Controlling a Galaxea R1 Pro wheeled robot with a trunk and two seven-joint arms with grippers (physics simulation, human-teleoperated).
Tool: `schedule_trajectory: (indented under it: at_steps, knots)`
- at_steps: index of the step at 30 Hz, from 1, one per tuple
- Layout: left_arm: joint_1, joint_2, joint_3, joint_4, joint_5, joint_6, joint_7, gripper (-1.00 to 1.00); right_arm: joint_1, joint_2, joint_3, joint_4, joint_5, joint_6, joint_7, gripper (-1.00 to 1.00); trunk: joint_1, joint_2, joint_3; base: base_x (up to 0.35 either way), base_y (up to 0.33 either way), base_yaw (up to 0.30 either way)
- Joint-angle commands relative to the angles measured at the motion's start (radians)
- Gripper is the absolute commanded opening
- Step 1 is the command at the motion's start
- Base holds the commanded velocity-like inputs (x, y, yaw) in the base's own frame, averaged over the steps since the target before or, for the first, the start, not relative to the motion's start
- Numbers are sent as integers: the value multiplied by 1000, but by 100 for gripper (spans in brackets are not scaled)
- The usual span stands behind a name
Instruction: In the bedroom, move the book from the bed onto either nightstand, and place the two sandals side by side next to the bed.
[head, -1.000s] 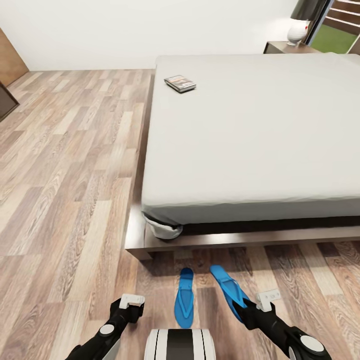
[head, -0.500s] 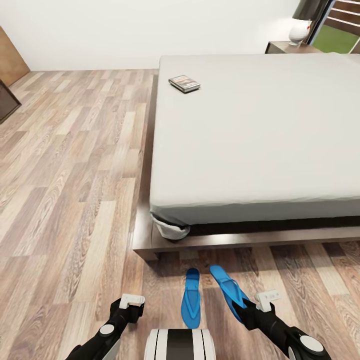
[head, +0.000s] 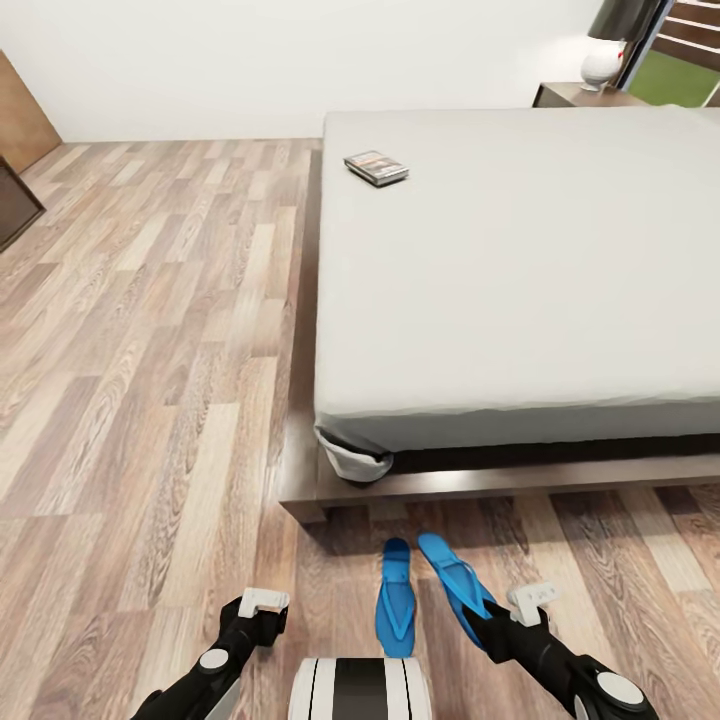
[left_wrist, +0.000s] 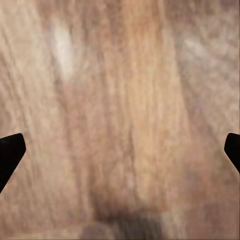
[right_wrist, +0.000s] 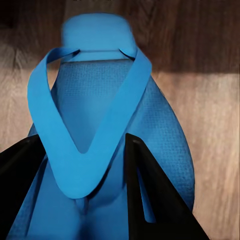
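Wood-plank floor (head: 150, 330) runs along the foot of the bed (head: 520, 260) in the white-walled bedroom. One blue sandal (right_wrist: 107, 145) is pinched in the right hand (right_wrist: 85, 190), one finger on either side of its strap, both over the sole; its long axis runs straight out ahead of that hand toward the bed. The second sandal (head: 397, 598) lies on the floor just to that hand's left, between the two hands, near-parallel but splayed at the toe. The left hand (left_wrist: 120, 155) is spread wide and empty over bare planks. The book (head: 376, 167) lies far ahead on the mattress.
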Motion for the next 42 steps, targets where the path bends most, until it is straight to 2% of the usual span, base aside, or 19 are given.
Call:
schedule_trajectory:
  at_steps: [1,29,42]
  knots:
    - [-1,1,-9,0,7,-4,8,100,0,1,-3,-1,10,3,9,-100,0,0,-1,49,111,0]
    - [1,1,-10,-2,7,-7,7,100,-1,0,-6,9,7,3,6,-100,0,0,-1,5,-10,0]
    - [1,1,-9,-2,9,-7,3,100,-17,0,-4,28,9,12,-48,-100,1,-1,-8,0,0,0]
